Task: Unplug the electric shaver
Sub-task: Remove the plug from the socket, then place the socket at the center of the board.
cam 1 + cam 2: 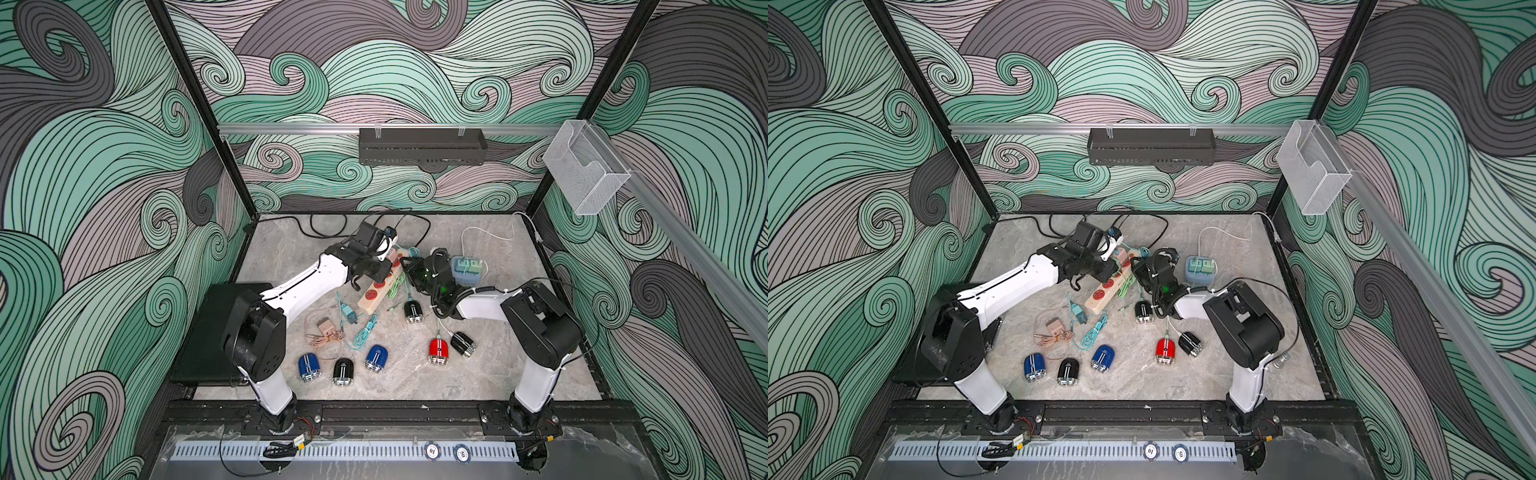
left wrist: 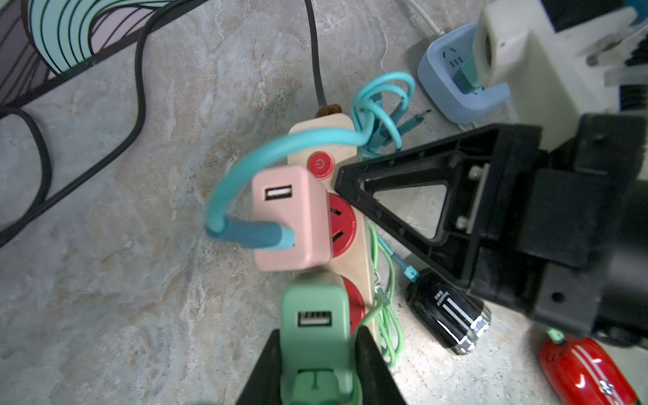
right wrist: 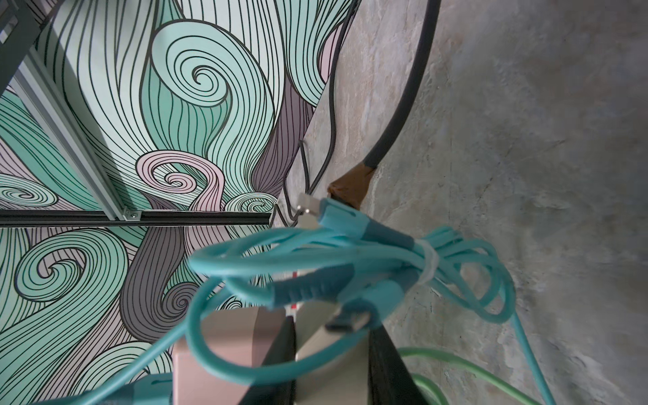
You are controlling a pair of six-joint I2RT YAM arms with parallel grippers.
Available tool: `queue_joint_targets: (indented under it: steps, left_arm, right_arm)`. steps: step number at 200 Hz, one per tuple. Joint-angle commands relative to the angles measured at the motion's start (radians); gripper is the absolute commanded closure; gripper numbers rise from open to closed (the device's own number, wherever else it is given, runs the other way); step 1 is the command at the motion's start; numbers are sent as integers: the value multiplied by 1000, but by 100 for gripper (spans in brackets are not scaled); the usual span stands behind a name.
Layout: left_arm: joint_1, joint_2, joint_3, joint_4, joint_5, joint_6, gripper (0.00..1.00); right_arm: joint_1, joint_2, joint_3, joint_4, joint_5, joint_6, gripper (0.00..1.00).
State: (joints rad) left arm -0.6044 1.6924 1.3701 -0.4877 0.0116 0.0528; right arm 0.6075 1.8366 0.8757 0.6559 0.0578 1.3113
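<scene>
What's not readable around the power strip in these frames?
Prongs of the green USB charger: left wrist view, hidden by its body and the shut left gripper.
Hold of the right gripper on the cream power strip: right wrist view, blurred teal cable in front.
Strip's far sockets: both top views, left arm overhangs.

Pastel, red and black on grey
Cream power strip, red sockets; pink adapter; green adapter; teal cable; black shaver, white stripes; red shaver; grey-veined tabletop; teal, mauve and grey swirled walls.
</scene>
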Motion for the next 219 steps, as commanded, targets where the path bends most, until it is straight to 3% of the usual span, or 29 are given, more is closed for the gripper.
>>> queue_joint_targets:
  steps: [1, 20, 69, 107, 165, 219]
  left_arm:
    - [-30, -102, 40, -14, -36, 41, 100]
    - [2, -104, 53, -14, 41, -11, 100]
    - [192, -61, 84, 29, 411, -215, 100]
    - [281, -22, 95, 87, 616, -332, 100]
    - [277, -46, 106, 34, 597, -207, 100]
    - [248, -204, -4, 21, 593, -236, 100]
  right_arm:
    - [-33, 33, -17, -178, 155, -55, 95]
    - [-33, 32, -31, -141, 154, -54, 95]
    - [-33, 18, -51, -94, 148, -64, 95]
    - [-34, 3, -54, -105, 154, -71, 95]
    - [-37, 33, -27, -50, 131, -71, 95]
    - [-35, 152, 115, 11, 116, -63, 94]
